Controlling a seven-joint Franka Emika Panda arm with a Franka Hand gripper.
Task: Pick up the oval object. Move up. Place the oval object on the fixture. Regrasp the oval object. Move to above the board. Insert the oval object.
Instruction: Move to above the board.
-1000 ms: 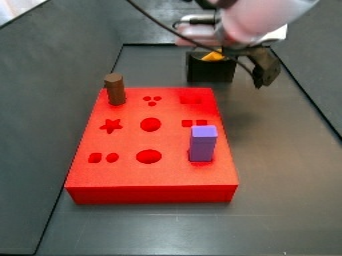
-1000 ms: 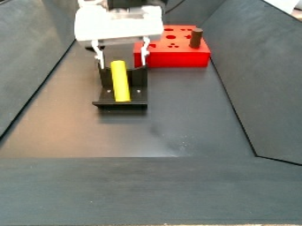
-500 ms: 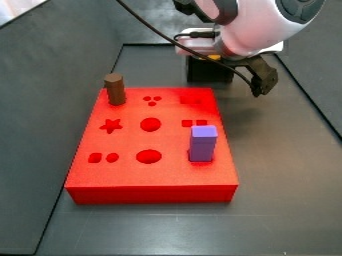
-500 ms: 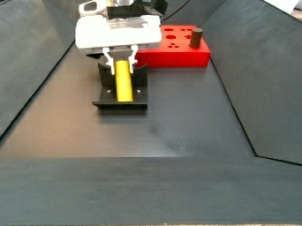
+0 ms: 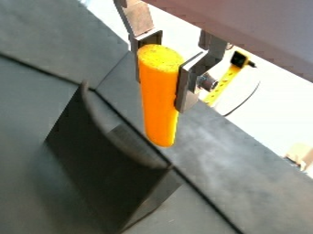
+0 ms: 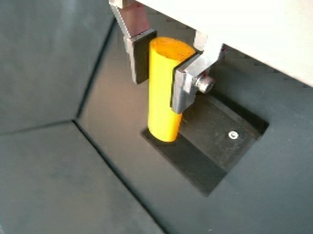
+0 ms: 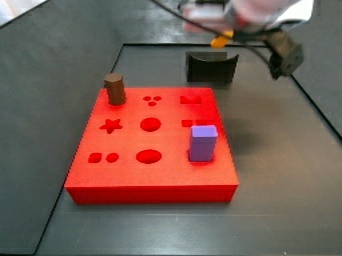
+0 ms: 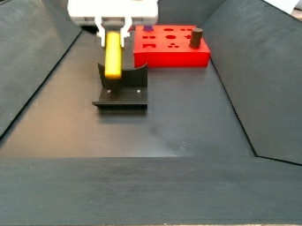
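Lifted now: gripper (image 8: 113, 37) pinching the oval object (image 8: 112, 53), up off the fixture (image 8: 122, 94) where it lay a moment ago. Regrasp done; the board (image 7: 156, 143) next.

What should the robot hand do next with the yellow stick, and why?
Probably carry it over above the red board. The hand grips the oval object between its fingers, and it hangs just above the fixture, so the regrasp looks done and the board's holes come next.
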